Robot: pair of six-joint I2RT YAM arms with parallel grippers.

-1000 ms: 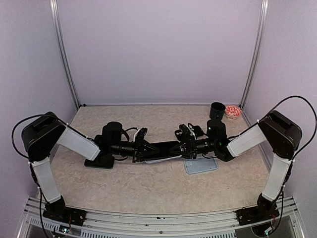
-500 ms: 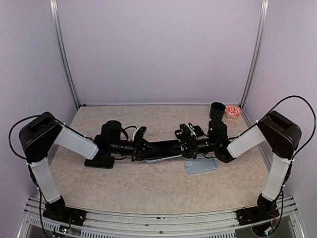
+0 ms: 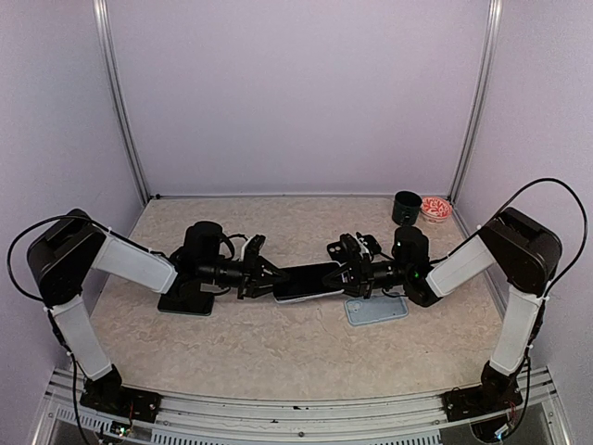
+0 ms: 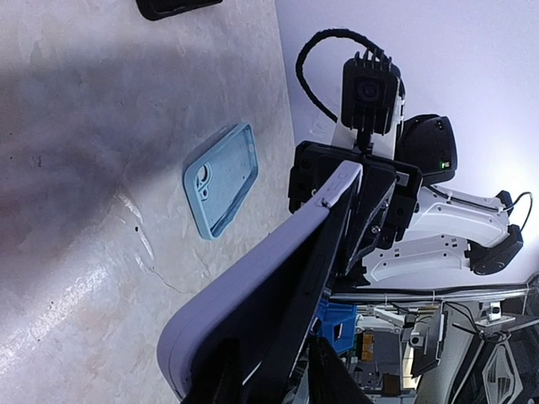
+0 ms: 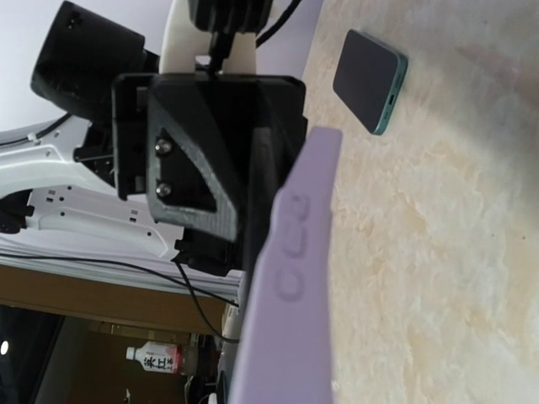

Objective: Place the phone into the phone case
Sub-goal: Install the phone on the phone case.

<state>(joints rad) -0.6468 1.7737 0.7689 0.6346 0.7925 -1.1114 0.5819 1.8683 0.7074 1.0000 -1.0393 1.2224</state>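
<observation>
A lilac phone case [image 3: 298, 298] with the dark phone [image 3: 306, 280] lying in it hangs just above the table's middle, held from the right end. My left gripper [image 3: 267, 281] is part open at its left end. In the left wrist view my fingers [image 4: 215, 383] straddle the case [image 4: 244, 303], and the phone's black edge [image 4: 316, 278] shows along it. My right gripper [image 3: 347, 276] grips the right end. In the right wrist view the case's side with its buttons [image 5: 295, 278] fills the lower frame and hides my own fingers.
An empty light blue case [image 3: 375, 309] lies open side up on the table below the right gripper. A second, teal-edged phone [image 5: 369, 80] lies flat under the left arm. A dark cup [image 3: 406, 206] and a red-patterned bowl [image 3: 435, 208] stand at the back right corner.
The left arm has drawn back to the left. The cased phone still shows its screen. The right gripper has closed further on its end.
</observation>
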